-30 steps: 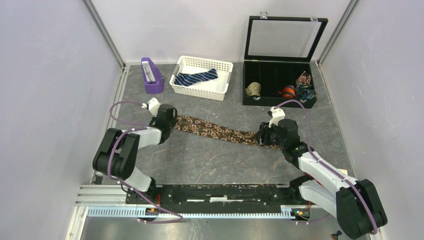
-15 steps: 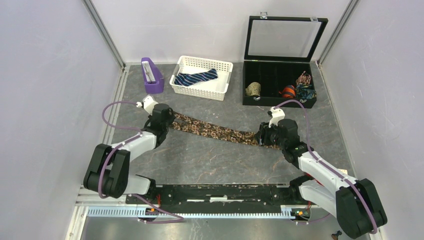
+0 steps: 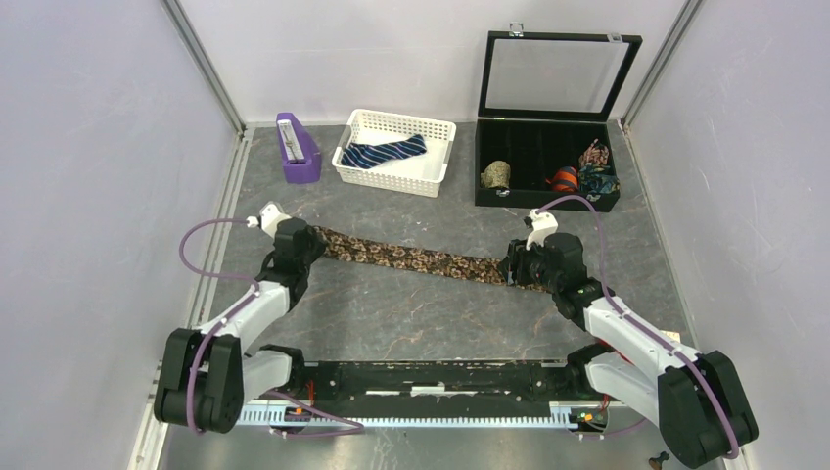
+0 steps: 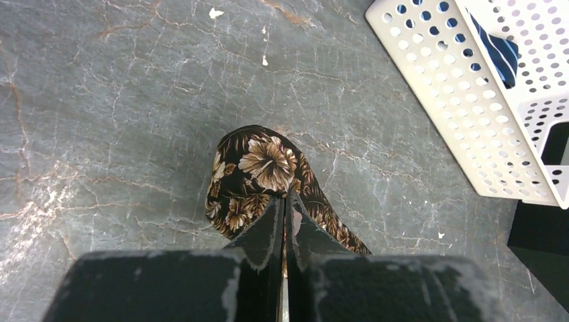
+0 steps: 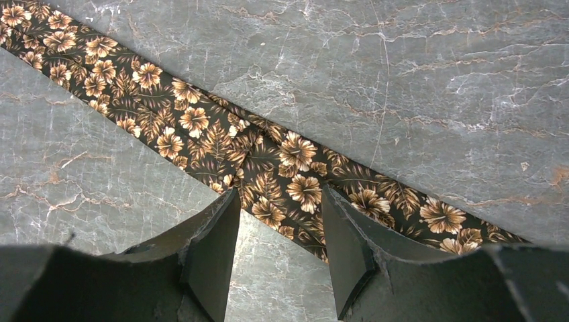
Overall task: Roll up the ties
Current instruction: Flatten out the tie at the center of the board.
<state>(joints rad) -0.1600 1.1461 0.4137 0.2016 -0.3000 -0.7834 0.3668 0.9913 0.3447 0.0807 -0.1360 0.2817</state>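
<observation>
A brown tie with tan flowers [image 3: 421, 259] lies stretched in a straight band across the grey table. My left gripper [image 3: 311, 238] is shut on its left end, and in the left wrist view the fabric [image 4: 258, 161] bulges out just past the pinched fingertips [image 4: 283, 198]. My right gripper [image 3: 511, 266] is at the tie's right end. It stands open [image 5: 278, 198], low over the band [image 5: 201, 127], which runs slantwise beneath its fingers. A navy tie with pale stripes [image 3: 387, 152] lies in the white basket [image 3: 431, 176].
A black case [image 3: 548, 162] with its lid raised stands at the back right and holds rolled ties [image 3: 497, 174]. A purple wedge-shaped object [image 3: 297, 147] sits left of the basket. The basket's corner [image 4: 470, 121] is close to the left gripper. Grey walls enclose three sides.
My left arm has swung left and slightly nearer, drawing the tie's end with it, so the band now lies straighter. The right arm has not moved.
</observation>
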